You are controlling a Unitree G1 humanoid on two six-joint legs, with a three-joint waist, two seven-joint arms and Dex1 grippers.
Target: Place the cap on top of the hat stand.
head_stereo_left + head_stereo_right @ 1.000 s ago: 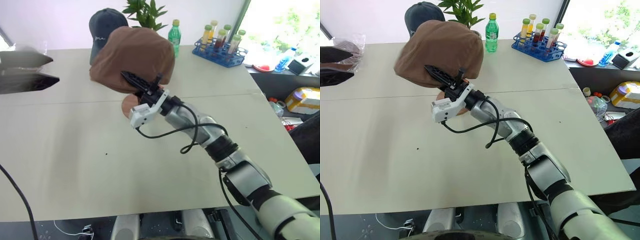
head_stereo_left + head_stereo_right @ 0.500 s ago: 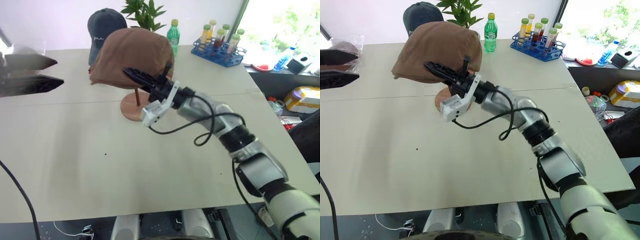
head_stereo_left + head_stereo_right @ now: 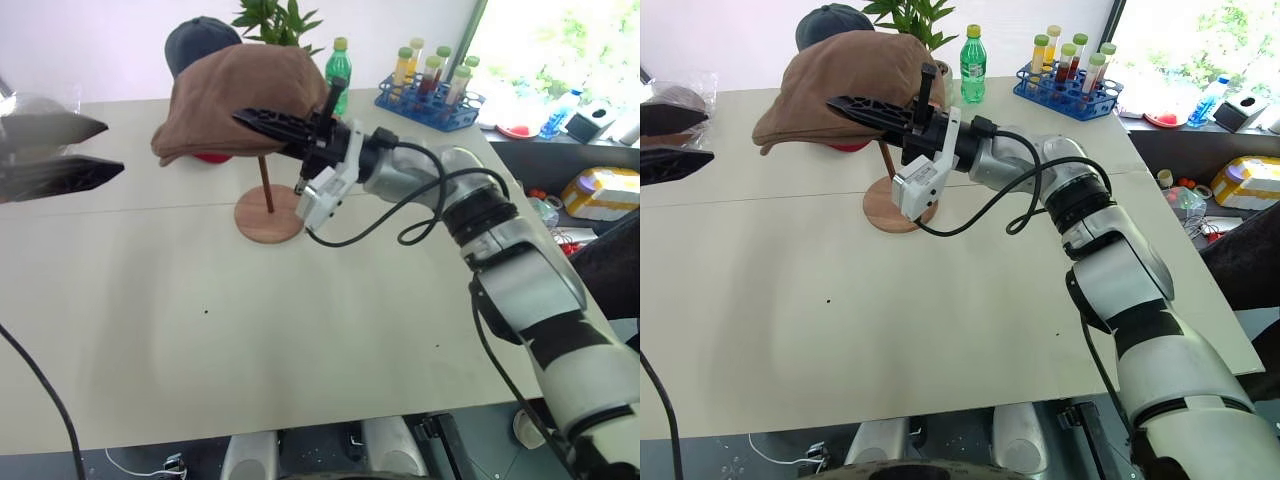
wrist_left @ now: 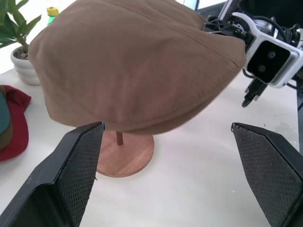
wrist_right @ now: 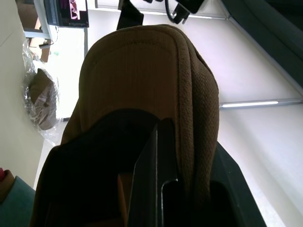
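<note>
The soft, light reddish-brown fabric flat cap point(image 3: 240, 100) droops over the wooden hat stand's point(image 3: 268, 205) top, its rim pinched by the right fingers point(image 3: 875, 108); left fingers point(image 3: 90, 150) spread, beside it.

Looks like a lab: blue rack of coloured test tubes point(image 3: 428, 92) on a pale counter point(image 3: 300, 330), beside a bright window point(image 3: 560, 45).

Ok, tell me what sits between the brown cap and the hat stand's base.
Only the stand's thin dark pole, running down from under the cap to the round wooden base. The left wrist view shows the same gap, otherwise bare.
</note>
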